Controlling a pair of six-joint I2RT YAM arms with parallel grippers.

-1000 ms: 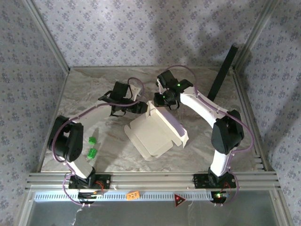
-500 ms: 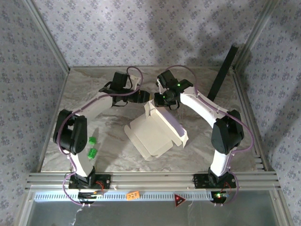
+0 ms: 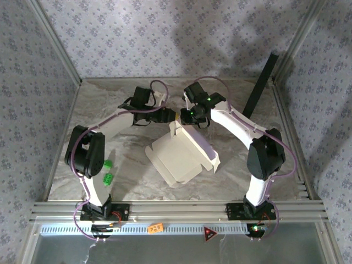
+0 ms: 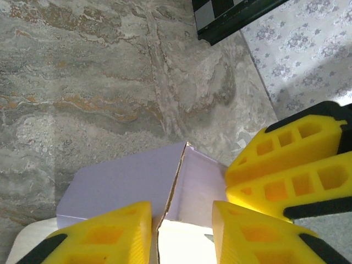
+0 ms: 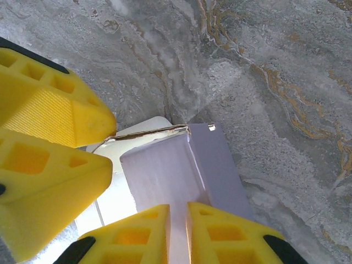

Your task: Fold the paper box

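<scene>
Box (image 3: 181, 157): half-formed, beige inside up; its raised far corner sits between the two claws.
Left claw (image 4: 180, 209): jaws partly apart, straddling the flap seam, nothing clamped. Likely lined up to tuck.
Right claw (image 5: 179, 209): narrow, tips a little apart over the lavender wall. Probably about to steady it upright for that tuck.
</scene>
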